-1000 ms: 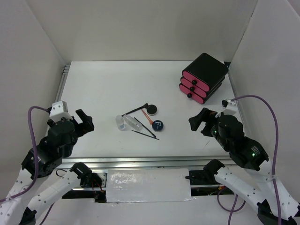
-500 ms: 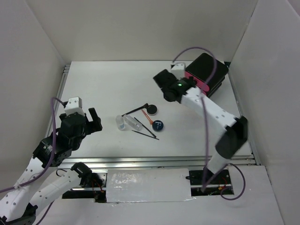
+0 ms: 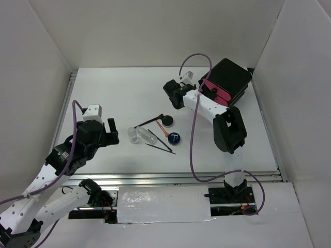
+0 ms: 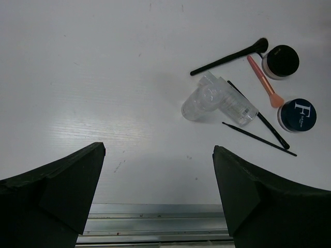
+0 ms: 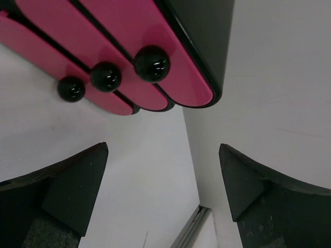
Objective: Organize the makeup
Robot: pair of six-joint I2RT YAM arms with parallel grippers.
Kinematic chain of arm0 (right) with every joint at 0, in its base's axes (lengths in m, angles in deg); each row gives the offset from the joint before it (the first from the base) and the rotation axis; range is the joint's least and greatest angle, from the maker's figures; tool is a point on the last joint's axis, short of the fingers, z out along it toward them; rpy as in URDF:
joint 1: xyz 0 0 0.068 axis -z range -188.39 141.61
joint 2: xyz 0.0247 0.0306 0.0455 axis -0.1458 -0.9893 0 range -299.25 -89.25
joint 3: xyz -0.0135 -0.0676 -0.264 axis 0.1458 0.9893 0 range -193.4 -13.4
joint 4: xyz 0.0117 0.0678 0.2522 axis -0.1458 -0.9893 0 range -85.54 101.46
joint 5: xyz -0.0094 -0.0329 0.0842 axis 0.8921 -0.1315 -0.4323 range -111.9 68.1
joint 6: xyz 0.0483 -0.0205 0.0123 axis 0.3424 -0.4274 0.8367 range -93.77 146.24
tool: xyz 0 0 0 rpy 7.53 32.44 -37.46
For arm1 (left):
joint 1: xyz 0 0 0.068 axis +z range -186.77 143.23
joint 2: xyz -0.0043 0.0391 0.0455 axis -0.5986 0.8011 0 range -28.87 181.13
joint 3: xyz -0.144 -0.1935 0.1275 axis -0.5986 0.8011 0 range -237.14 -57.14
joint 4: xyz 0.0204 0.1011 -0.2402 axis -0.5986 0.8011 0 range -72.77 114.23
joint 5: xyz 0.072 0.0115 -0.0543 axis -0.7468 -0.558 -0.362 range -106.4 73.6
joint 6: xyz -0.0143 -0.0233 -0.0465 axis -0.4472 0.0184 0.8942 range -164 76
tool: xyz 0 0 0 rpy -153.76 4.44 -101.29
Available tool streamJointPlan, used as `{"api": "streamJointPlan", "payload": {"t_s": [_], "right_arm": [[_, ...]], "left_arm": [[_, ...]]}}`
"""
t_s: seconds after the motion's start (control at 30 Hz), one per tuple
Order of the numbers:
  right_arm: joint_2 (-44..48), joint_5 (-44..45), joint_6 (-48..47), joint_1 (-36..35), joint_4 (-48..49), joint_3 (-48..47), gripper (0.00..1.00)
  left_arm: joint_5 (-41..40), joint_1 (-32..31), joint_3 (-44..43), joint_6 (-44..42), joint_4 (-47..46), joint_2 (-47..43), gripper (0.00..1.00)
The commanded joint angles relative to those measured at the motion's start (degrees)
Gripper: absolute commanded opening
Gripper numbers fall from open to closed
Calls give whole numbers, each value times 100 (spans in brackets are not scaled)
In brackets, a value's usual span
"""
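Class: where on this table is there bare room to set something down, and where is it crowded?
Bare: the far-left table, between back wall and makeup; also the strip between thin black pencils and front rail. Crowded: the central makeup, and the far-right corner around drawer box and right arm.

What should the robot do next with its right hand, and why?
Probably ease the open right gripper onto a black knob and pinch it. All three pink drawers are shut, and the makeup lies loose on the table, so a drawer likely needs opening first.
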Motion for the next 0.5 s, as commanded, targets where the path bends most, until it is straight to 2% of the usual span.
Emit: {"api": "streamJointPlan", "payload": {"t_s": [0.0,0.07,0.27,0.37,0.4,0.47], "right_arm": [[84,485,-835,152,1073,224,95],[119,511,-1388,240,1697,444,94],[84,599,-1934,495,2480,559,89],[207,652,-2592,530,3445,900,85],[250,669,-3125,539,4196,1024,83],[286,661,-3690,539,4929,1340,82]], "left_arm": [[165,-63,-32,-193,-223,58,99],[209,-81,-23,-219,-241,93,99],[166,-221,-32,-184,-197,128,99],[130,-256,-23,-157,-188,93,99],[130,-257,-23,-157,-188,67,99],[148,-283,-14,-166,-197,49,99]]}}
